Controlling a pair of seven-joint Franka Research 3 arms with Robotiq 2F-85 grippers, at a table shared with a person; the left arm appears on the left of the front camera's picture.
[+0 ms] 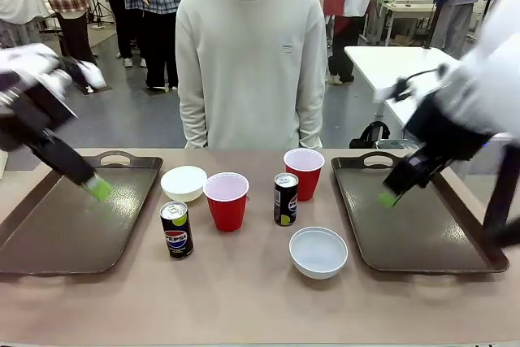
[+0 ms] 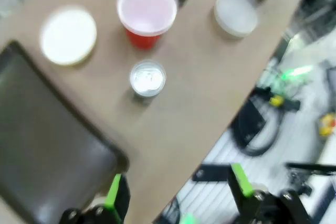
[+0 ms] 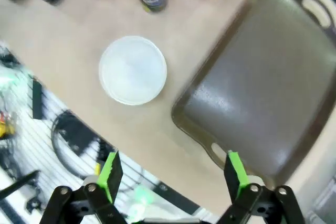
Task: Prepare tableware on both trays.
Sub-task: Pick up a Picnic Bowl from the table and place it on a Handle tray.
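Note:
Two dark brown trays lie on the table, one at the left (image 1: pixel 57 233) and one at the right (image 1: pixel 439 233), both bare. Between them stand two red cups (image 1: pixel 227 201) (image 1: pixel 304 173), two white bowls (image 1: pixel 184 183) (image 1: pixel 318 251), a Pepsi can (image 1: pixel 176 229) and a yellow-green marked can (image 1: pixel 285 198). My left gripper (image 1: pixel 99 188) hovers over the left tray, blurred. Over the right tray's near-left part hangs my right gripper (image 1: pixel 390 197). In the left wrist view the left gripper (image 2: pixel 176 192) is open and holds nothing; the right gripper (image 3: pixel 171 174) in its own view is open too.
A person in a pale sweater (image 1: pixel 250 54) stands at the far side, hands down. The left wrist view looks down on the tray corner (image 2: pixel 42 150), a bowl (image 2: pixel 69 35), a cup (image 2: pixel 147 11) and a can top (image 2: pixel 147 77). Below the right wrist are a bowl (image 3: pixel 133 70) and tray (image 3: pixel 268 93).

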